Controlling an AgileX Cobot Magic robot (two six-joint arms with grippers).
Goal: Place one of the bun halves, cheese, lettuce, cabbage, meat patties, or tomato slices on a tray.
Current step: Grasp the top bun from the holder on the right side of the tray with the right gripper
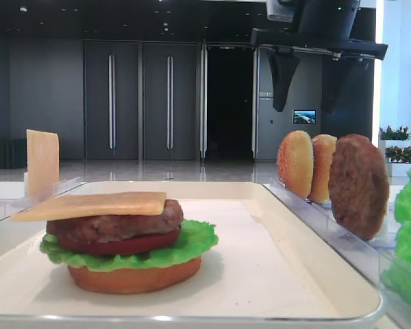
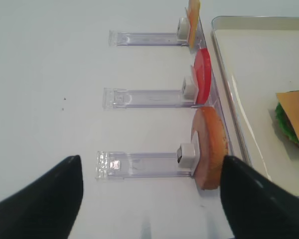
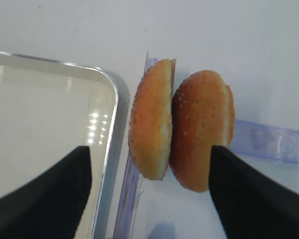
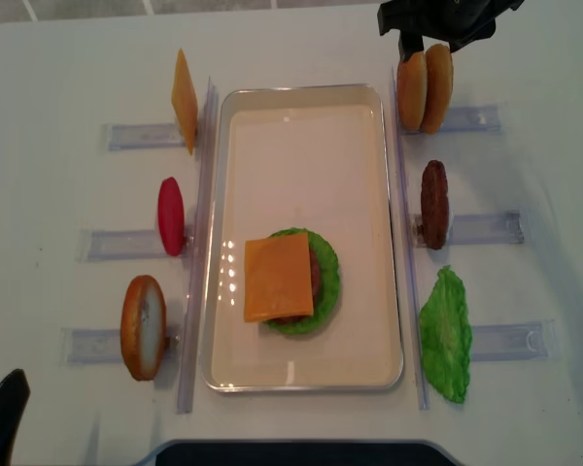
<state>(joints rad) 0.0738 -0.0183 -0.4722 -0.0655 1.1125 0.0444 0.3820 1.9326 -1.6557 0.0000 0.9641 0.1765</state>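
Two sesame bun halves stand on edge, side by side, in the far right rack. My right gripper hangs open just above them, one finger to each side, touching neither. The cream tray holds a stack: bottom bun, lettuce, tomato, patty and a cheese slice on top. My left gripper is open and empty over the bare table by the near left rack. I see no cabbage.
The left racks hold a cheese slice, a tomato slice and a smooth bottom bun. The right racks also hold a meat patty and a lettuce leaf. Clear rack rails flank both long sides of the tray.
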